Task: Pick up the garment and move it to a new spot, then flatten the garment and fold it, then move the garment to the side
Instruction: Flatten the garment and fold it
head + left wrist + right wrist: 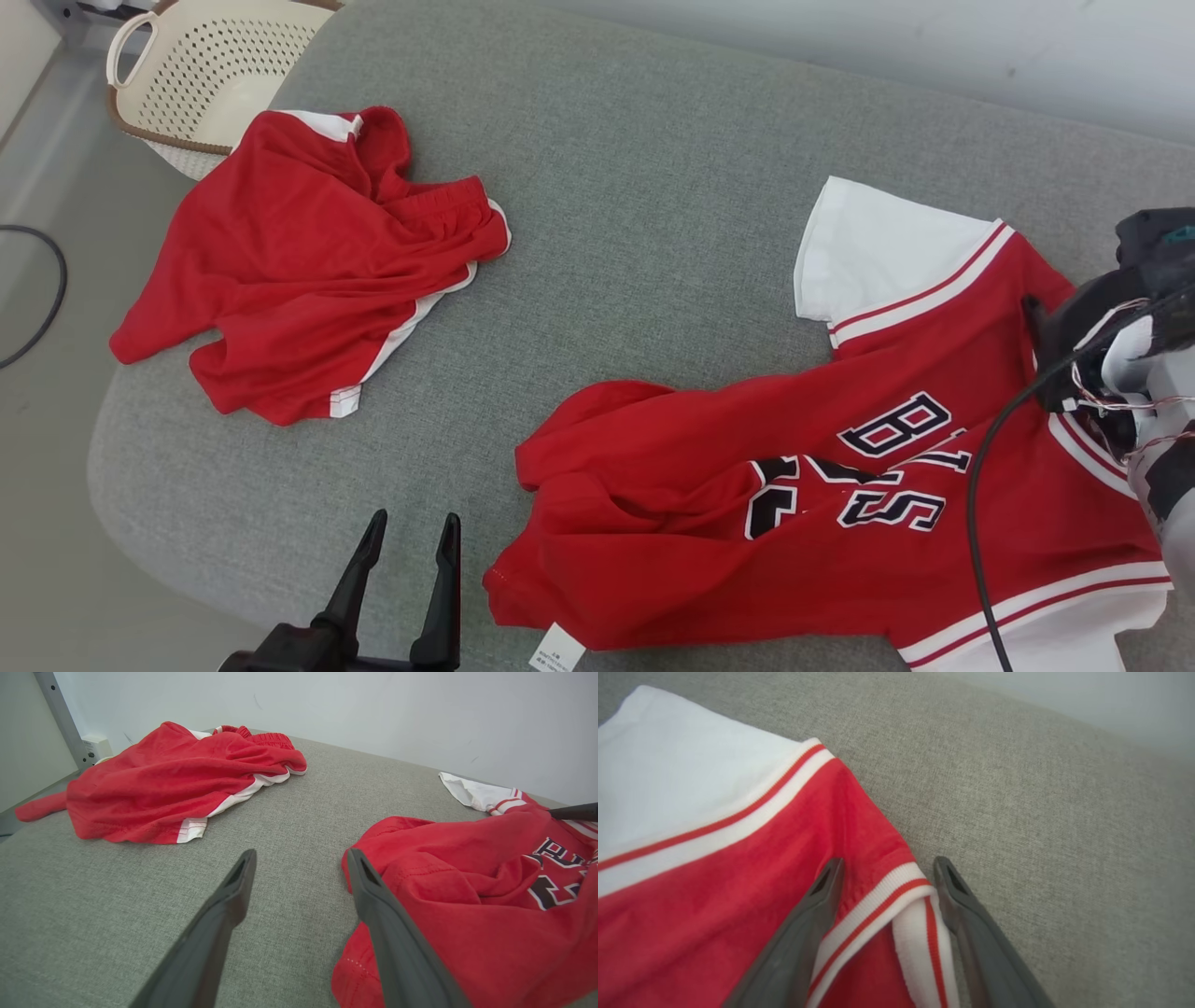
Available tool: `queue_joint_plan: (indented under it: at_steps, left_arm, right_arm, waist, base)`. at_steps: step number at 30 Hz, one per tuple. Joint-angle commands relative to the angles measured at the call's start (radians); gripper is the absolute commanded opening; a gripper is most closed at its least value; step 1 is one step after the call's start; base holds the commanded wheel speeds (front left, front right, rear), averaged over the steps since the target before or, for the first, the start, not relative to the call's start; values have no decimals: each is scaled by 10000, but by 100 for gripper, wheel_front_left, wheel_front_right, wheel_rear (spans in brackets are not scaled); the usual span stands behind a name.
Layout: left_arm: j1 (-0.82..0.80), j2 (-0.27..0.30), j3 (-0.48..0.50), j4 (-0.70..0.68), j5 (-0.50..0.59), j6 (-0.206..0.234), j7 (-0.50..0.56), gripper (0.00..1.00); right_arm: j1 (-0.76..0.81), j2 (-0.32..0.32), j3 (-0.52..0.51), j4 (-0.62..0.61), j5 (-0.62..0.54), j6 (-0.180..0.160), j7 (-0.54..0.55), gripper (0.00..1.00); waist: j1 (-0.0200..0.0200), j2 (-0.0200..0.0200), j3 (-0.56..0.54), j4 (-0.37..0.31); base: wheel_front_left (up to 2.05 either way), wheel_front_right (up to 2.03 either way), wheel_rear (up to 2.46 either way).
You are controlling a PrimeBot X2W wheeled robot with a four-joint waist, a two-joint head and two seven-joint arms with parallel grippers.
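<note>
A jersey (840, 523) is lying rumpled on the grey cushion (653, 187), shorts (308, 261) are lying well apart by a basket (196, 75), and the left gripper (414, 516) is hovering spread beside the jersey.

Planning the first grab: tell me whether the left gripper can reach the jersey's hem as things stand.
Probably yes. The left gripper stands open beside the jersey, whose crumpled hem lies just to its right on the grey cushion, with nothing between them.

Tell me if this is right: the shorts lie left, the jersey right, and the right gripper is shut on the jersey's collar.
Not quite. The right gripper is open, its fingers either side of the striped collar of the jersey, as the right wrist view shows. The rest holds.
</note>
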Motion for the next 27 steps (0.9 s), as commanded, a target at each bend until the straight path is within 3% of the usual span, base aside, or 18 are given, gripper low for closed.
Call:
queue_joint_plan:
  at_steps: [1,2,8,16,24,25,26,27]
  left_arm:
    - [-88,-2,49,39,-72,18,-50,100]
    - [-80,-2,65,55,-61,13,-50,100]
    - [-84,-1,28,100,-79,38,-50,100]
    - [-25,-2,-24,206,-84,17,-50,100]
    - [-169,-2,29,277,1,-23,-50,100]
    - [-176,-3,33,305,33,-31,-50,100]
    - [-127,0,42,352,77,-51,-50,100]
    - [-120,0,30,373,95,-57,-50,100]
  right_arm:
    - [144,78,178,82,160,-3,250,17]
    - [145,74,264,37,266,-3,329,0]
    - [-344,-486,604,-127,617,-6,74,0]
    - [-1028,-1530,258,560,503,-6,-1030,0]
    - [-883,-1776,-179,851,418,-6,-1611,0]
    - [-842,-1697,-213,863,411,-6,-1729,10]
    - [-846,-1588,-230,876,291,-6,-2033,100]
    - [-850,-1525,-246,879,240,-6,-2203,100]
  waist:
    - [-1,-1,-19,-22]
    - [-1,-1,-21,-34]
    - [-1,-1,35,-112]
    - [-1,-1,42,-331]
    - [-1,-1,65,-603]
    - [-1,-1,57,-634]
    - [-1,-1,19,-706]
    - [-1,-1,-20,-744]
  base:
    - [0,0,0]
    - [0,0,0]
    - [0,0,0]
    - [0,0,0]
    - [0,0,0]
    - [0,0,0]
    - [0,0,0]
    - [0,0,0]
